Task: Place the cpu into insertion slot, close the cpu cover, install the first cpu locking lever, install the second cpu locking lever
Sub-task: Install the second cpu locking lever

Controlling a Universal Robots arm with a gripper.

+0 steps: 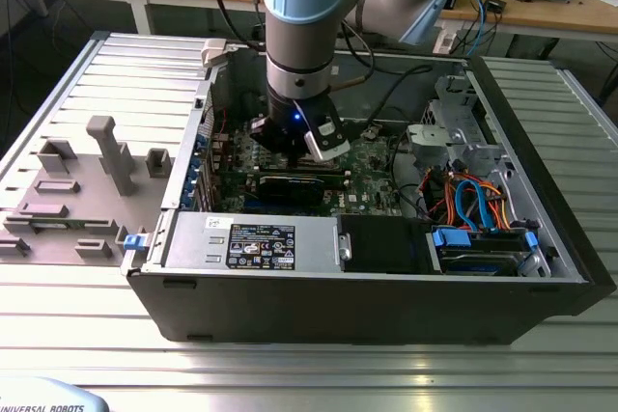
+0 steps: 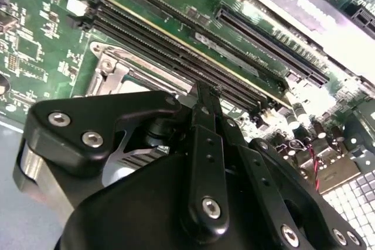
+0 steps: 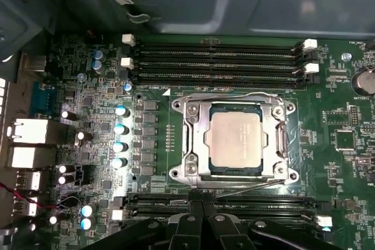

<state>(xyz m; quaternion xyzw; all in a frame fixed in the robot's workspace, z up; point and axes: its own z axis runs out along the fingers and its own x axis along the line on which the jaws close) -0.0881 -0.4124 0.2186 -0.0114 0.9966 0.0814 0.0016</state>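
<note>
- Plainly, the small square chip with a dull silver-grey metal top, the cpu [image 3: 235, 140], lies flat in the insertion slot [image 3: 275, 177], a silver-rimmed socket on the green motherboard [image 3: 176, 92].
- Over it lies the cpu cover [image 3: 198, 144], a thin silver metal frame whose square window shows the chip's top; it looks closed down.
- Four long black memory slots [image 3: 217, 62] run at twelve o'clock of the socket in the first wrist view, and more run at six o'clock.
- Just past that six o'clock edge, low over the board, sits the black gripper [image 3: 202, 212]; its fingers are pressed together, with nothing between them.
- I count one chip, one socket and one cover.
- Thin wire levers [image 3: 249, 185] run along the socket's edges; their number is unclear.
- My judgement: the chip is light, rigid and fragile underneath, best held by its edges.
- A wire lever would be springy and slippery, best pushed near its free end.
</note>
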